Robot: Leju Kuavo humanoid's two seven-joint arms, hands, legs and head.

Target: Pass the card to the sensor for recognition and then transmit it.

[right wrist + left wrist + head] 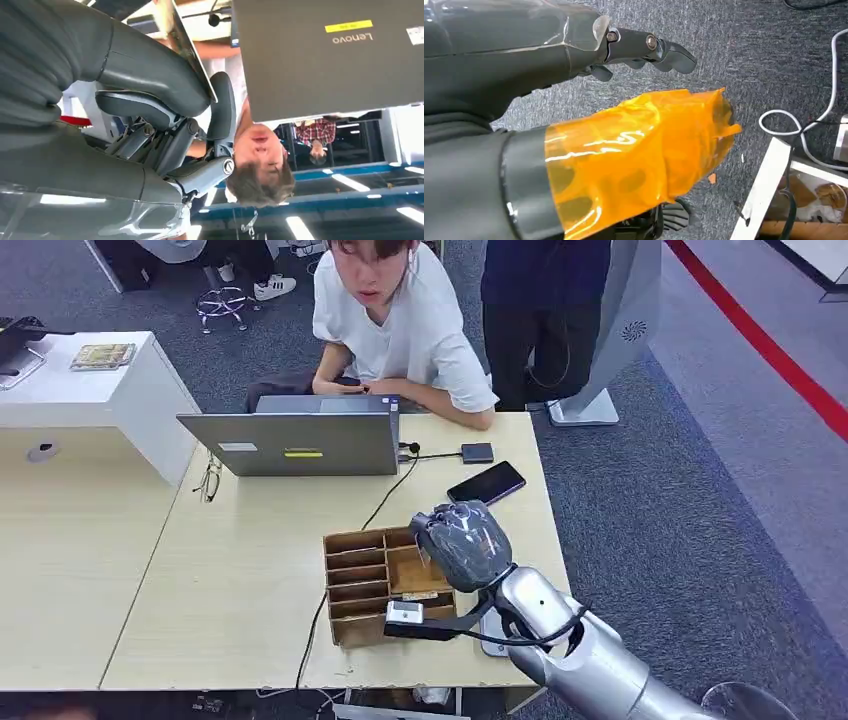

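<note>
the right robot hand (462, 543) hovers over the brown cardboard divided card box (372, 580) at the near edge of the pale wooden worktop (230, 580); a thin pale card (186, 47) sits pinched between thumb and fingers in the right wrist view. the left robot hand (574, 125) hangs toward grey carpet, fingers loosely curled, holding nothing. judging by this, the card is just lifted; next it must reach the small white sensor (405, 614) beside the box. farther off, a black phone (486, 483), a grey laptop (300, 443), and a seated person.
</note>
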